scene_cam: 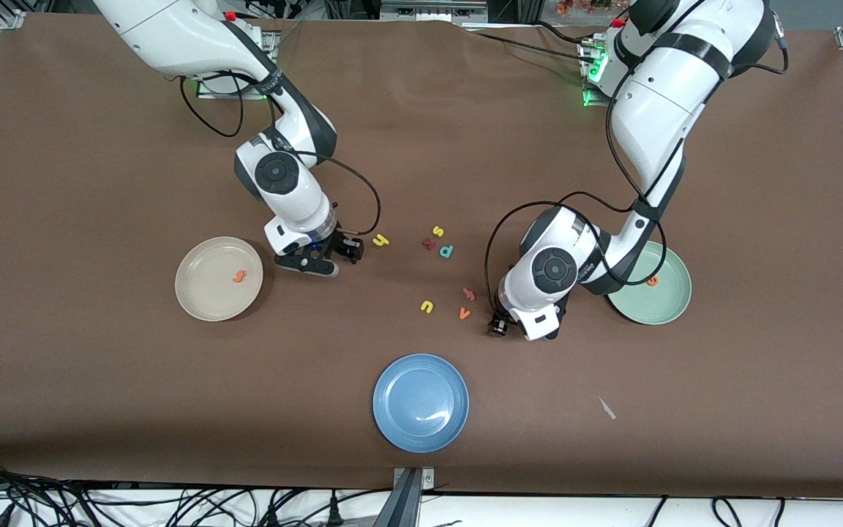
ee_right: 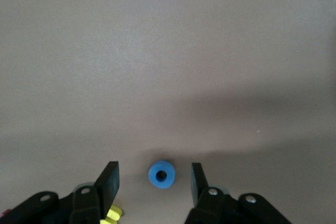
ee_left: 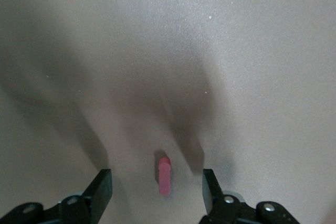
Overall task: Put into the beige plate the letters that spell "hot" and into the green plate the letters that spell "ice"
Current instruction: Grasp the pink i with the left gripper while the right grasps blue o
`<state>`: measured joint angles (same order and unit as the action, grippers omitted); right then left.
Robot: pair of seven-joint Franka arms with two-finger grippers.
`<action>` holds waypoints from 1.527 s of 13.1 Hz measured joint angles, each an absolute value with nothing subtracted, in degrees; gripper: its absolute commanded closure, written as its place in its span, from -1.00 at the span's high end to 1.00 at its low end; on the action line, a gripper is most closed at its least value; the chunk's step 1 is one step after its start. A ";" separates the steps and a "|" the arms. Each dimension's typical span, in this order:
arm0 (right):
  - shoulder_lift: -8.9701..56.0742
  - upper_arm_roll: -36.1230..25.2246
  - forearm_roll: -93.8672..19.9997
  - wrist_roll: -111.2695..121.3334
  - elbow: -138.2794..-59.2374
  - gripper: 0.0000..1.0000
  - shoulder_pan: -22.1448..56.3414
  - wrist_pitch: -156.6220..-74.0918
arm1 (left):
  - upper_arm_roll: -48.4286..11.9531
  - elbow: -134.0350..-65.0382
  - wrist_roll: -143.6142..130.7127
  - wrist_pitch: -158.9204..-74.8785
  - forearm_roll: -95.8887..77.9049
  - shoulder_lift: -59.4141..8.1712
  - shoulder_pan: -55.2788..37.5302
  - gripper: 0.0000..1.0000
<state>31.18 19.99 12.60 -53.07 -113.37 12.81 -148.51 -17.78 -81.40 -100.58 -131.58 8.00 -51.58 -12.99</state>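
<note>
We see the left gripper point(ee_left: 156, 192) low over the brown table point(scene_cam: 85, 380) just beside the green plate point(scene_cam: 667, 307), on the side toward the scattered letters; its fingers point(ee_left: 102, 190) stand spread, one on each side of the red i point(ee_left: 165, 176), which lies flat on the table between them with a clear gap to each finger; nothing is pinched; the right gripper point(ee_right: 153, 184) is low over the table between the beige plate point(scene_cam: 202, 304) and the yellow h point(scene_cam: 381, 239); its fingers point(ee_right: 109, 182) are likewise apart, straddling the blue o point(ee_right: 161, 174), which rests on the table untouched by either; the orange t point(scene_cam: 238, 276) lies in the beige plate and the orange e point(scene_cam: 653, 280) in the green plate; we cannot pick out the teal c
</note>
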 measured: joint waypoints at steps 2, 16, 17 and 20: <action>31.76 19.98 12.61 -54.33 -113.32 0.27 13.03 -148.51 | -17.01 -81.38 -100.74 -132.23 8.00 -51.66 -13.67 0.27; 35.42 19.93 19.72 -60.79 -113.20 -0.11 13.66 -148.58 | -15.44 -80.17 -99.31 -131.29 8.97 -51.84 -15.00 -1.00; 35.42 19.94 19.74 -60.79 -113.20 -0.16 13.67 -148.58 | -15.44 -79.85 -98.22 -129.01 8.97 -51.44 -14.75 -1.00; 35.42 19.95 19.78 -60.79 -113.07 -0.35 13.69 -148.83 | -18.13 -78.93 -92.85 -119.95 8.92 -48.25 -11.31 -1.00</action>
<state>35.42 19.95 19.78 -60.79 -113.07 13.69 -148.83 -18.13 -78.93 -92.85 -119.95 8.92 -48.25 -11.31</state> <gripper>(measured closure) 0.604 0.930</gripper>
